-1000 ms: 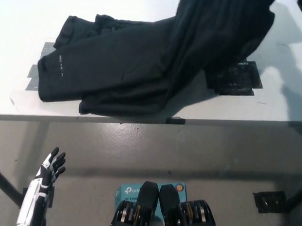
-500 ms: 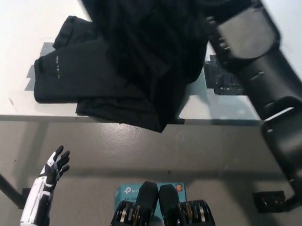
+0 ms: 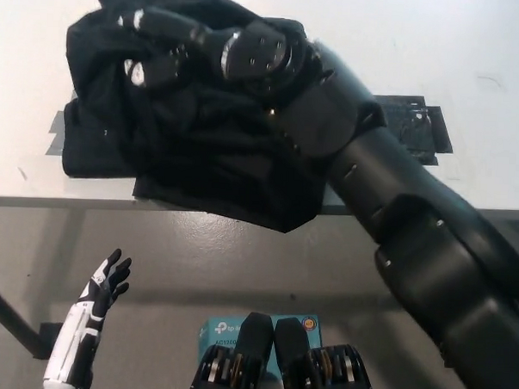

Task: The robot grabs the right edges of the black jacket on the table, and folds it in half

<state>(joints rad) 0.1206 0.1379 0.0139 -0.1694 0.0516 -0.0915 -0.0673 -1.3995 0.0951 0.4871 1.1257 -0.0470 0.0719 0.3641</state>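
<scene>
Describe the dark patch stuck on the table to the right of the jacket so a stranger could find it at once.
Start at the white table and the heaped black fabric jacket under the robot's black right hand. Follow the black right arm toward picture right: the flat dark rectangular patch lies just beyond it. Unlike the crumpled jacket, it is flat, straight-edged and speckled.

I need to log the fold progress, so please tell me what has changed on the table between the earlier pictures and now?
The black right hand has carried the lifted right side of the black jacket across to the left, so that it now covers the flat left part. The right hand is still shut on the fabric. The white left hand stays low at the lower left, open. The dark tape patch on the table is unchanged.
</scene>
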